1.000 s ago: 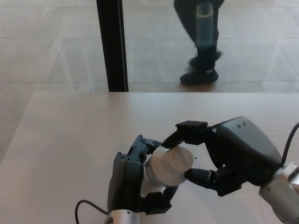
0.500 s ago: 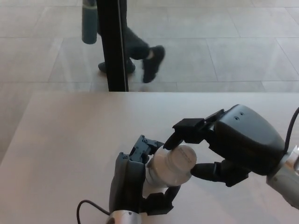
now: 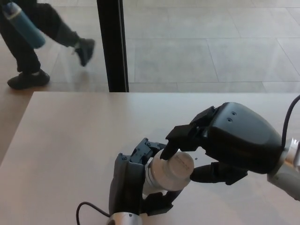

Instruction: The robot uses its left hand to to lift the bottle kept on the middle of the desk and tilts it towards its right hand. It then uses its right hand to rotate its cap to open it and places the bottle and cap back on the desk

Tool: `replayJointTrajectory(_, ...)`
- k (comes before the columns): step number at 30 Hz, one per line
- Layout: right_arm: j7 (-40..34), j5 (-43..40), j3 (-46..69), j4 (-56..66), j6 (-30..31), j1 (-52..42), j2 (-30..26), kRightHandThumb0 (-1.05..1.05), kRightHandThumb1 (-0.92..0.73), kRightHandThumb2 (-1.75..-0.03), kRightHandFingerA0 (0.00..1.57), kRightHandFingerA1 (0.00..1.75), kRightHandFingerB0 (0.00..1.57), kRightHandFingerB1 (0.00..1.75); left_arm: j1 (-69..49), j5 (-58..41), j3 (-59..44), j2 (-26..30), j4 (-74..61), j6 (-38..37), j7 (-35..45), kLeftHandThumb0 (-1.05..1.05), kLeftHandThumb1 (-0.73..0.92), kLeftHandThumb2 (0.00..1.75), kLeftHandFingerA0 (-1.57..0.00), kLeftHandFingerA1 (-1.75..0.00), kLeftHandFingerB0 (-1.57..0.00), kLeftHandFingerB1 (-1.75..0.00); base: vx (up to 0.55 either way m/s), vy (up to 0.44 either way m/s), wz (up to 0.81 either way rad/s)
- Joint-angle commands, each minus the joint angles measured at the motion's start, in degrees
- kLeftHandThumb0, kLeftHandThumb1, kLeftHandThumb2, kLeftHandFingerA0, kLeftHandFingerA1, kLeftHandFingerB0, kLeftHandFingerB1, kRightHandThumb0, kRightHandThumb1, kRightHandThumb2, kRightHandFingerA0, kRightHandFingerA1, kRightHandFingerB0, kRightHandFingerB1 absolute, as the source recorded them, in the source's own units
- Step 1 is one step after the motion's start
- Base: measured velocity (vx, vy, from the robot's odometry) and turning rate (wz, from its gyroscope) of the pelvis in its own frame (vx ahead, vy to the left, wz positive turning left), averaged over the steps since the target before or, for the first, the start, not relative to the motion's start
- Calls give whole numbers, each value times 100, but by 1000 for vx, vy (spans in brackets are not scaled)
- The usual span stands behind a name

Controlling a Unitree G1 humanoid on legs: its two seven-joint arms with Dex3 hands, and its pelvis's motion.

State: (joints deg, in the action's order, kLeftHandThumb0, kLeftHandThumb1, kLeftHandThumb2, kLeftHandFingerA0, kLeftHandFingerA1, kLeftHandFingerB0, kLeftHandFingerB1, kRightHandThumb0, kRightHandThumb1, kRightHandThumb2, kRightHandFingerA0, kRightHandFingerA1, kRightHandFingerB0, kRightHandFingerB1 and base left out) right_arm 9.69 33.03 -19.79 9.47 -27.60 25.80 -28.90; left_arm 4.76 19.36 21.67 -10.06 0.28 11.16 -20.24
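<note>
Beyond the pale desk point(image 3: 70, 140), tiled floor; left hand point(image 3: 129, 185) grips the bottle point(image 3: 161, 176), right hand point(image 3: 220, 140) fingers point(image 3: 180, 136) pinch its cap point(image 3: 180, 161).

Left hand point(image 3: 133, 185) rising from the near edge below the bottle point(image 3: 164, 176), fingers wrapped round its body, right hand point(image 3: 220, 143) reaching in from the bottle's right, thumb and fingers pinched on the cap point(image 3: 178, 164), right wrist about level, tilted slightly up toward it
</note>
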Motion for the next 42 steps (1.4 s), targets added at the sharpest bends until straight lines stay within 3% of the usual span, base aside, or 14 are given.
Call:
replayJointTrajectory(1,-221,7,-63,-424,-1631,306,-381,-32,-56,-87,89,175,82,112,-212,-9,-117,-192,202,418,-49,-14,92,68,-71,-174,-64,-128,0,0,0)
replayJointTrajectory(3,-487,168,12,-562,-1958,394,-414,-28,-53,-87,93,173,82,111,-209,14,-101,-172,208,424,-41,-8,92,67,-97,-160,-69,-125,0,0,0)
replayJointTrajectory(8,-677,441,119,-731,-2384,637,-603,-35,-53,-84,89,157,82,104,-178,77,-100,-167,187,599,-42,14,92,82,-67,-160,-61,-134,0,0,0)
replayJointTrajectory(9,-695,459,132,-786,-2493,696,-645,-33,-53,-80,88,159,80,99,-192,59,-81,-108,218,397,-25,20,86,100,-93,-166,-73,-139,0,0,0)
replayJointTrajectory(10,-748,457,153,-863,-2607,748,-656,-33,-53,-77,90,157,82,95,-206,23,-101,-129,221,377,-38,20,84,105,-91,-170,-73,-143,0,0,0)
replayJointTrajectory(14,-657,255,188,-1020,-2769,883,-683,-35,-53,-71,93,151,84,85,-247,60,-90,-156,245,353,-139,10,81,88,-91,-158,-67,-122,0,0,0)
replayJointTrajectory(20,-933,704,225,-1181,-3333,1210,-750,-37,-59,-70,89,160,78,92,-216,-9,-77,-134,291,274,-52,14,83,103,-102,-175,-78,-145,0,0,0)
replayJointTrajectory(21,-1038,833,251,-1198,-3444,1258,-743,-37,-59,-70,89,159,78,91,-222,12,-68,-142,247,381,-40,11,84,97,-76,-175,-63,-154,0,0,0)
replayJointTrajectory(23,-1315,1119,316,-1221,-3644,1349,-685,-36,-60,-71,93,151,78,96,-233,-7,-58,-95,269,241,-22,6,86,91,-79,-175,-61,-156,0,0,0)
replayJointTrajectory(24,-1397,1231,324,-1238,-3743,1440,-656,-35,-59,-71,92,145,76,96,-242,8,-62,-111,264,261,-59,5,92,75,-66,-171,-58,-128,0,0,0)
replayJointTrajectory(28,-1650,1494,361,-1405,-4085,1709,-570,-34,-58,-71,96,140,75,88,-200,17,-87,-123,282,339,-63,11,91,88,-69,-175,-59,-144,0,0,0)
replayJointTrajectory(32,-1707,1594,410,-1470,-4418,1953,-529,-34,-58,-74,92,136,73,98,-218,82,-54,-113,196,502,-26,3,91,80,-67,-156,-60,-99,0,0,0)
replayJointTrajectory(38,-1651,1332,562,-1628,-4799,2301,-430,-34,-56,-76,87,131,76,104,-249,12,-88,-137,184,407,-25,8,92,87,-73,-175,-62,-148,0,0,0)
replayJointTrajectory(42,-1711,1336,669,-1772,-4919,2354,-423,-32,-55,-76,88,132,76,101,-186,-28,-136,-124,260,357,2,8,91,89,-74,-175,-62,-147,0,0,0)
